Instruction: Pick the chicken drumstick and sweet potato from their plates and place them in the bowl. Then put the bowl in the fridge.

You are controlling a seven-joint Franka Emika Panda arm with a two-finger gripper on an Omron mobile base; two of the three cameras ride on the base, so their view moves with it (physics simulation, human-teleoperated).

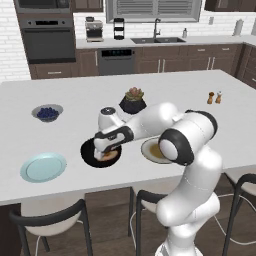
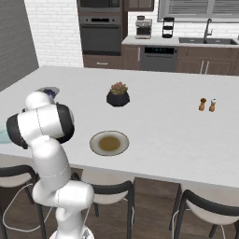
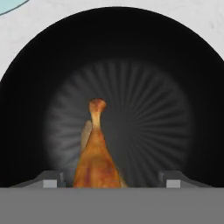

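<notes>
Light in both base views is flat and even, with no single source to pick out. The white island counter (image 1: 150,90) reads bright, nearly washed out, and things on it cast only faint, soft shadows. The arm's white shells carry mild gloss and smooth shading. Both views are a little soft, with fine detail smeared on the far cabinets. In the hand view the black bowl (image 3: 175,65) swallows light: its walls go almost pure black, while its floor shows a dull grey radial sheen, perhaps a reflection. The chicken drumstick (image 3: 96,162) is evenly lit yet soft-edged
</notes>
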